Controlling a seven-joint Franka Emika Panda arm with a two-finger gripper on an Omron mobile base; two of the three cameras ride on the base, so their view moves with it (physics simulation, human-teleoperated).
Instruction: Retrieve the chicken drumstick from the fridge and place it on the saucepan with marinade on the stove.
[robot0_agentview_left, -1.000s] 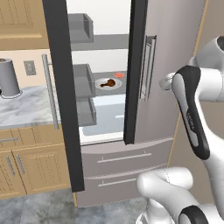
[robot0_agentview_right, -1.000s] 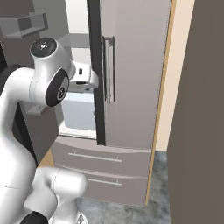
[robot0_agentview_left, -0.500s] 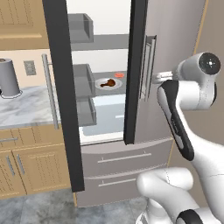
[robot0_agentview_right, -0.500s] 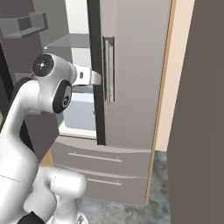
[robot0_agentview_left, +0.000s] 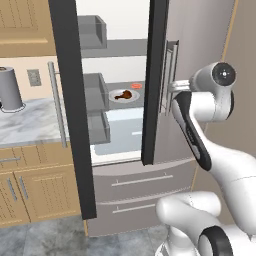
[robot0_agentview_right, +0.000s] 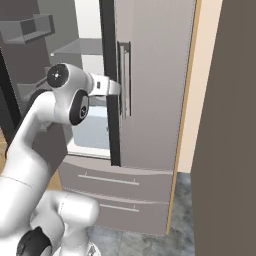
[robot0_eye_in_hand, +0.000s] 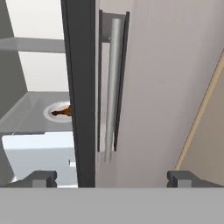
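The fridge (robot0_agentview_left: 200, 45) stands with its left door (robot0_agentview_left: 70, 110) swung wide and its right door (robot0_agentview_left: 155, 80) slightly ajar. On a middle shelf the chicken drumstick (robot0_agentview_left: 125, 95) lies on a small white plate (robot0_agentview_left: 116, 97). In the hand view the drumstick (robot0_eye_in_hand: 64, 112) peeks out past the dark door edge. My gripper (robot0_agentview_left: 172, 88) is open and empty, just in front of the right door's bar handle (robot0_eye_in_hand: 113, 87), fingers (robot0_eye_in_hand: 42, 177) spread either side of it and not touching. The saucepan with marinade and the stove are out of view.
A small flat red-orange item (robot0_agentview_left: 136, 86) lies behind the plate. Grey door bins (robot0_agentview_left: 95, 87) hang on the open left door. Two closed drawers (robot0_agentview_left: 142, 182) sit below. A counter with a grey cylinder (robot0_agentview_left: 10, 89) is at left; a dark wall (robot0_agentview_right: 227, 125) is at right.
The arm has folded, its elbow dropping from high on the right towards the fridge. The hand has edged closer to the right door's handle. Both doors stay as they were.
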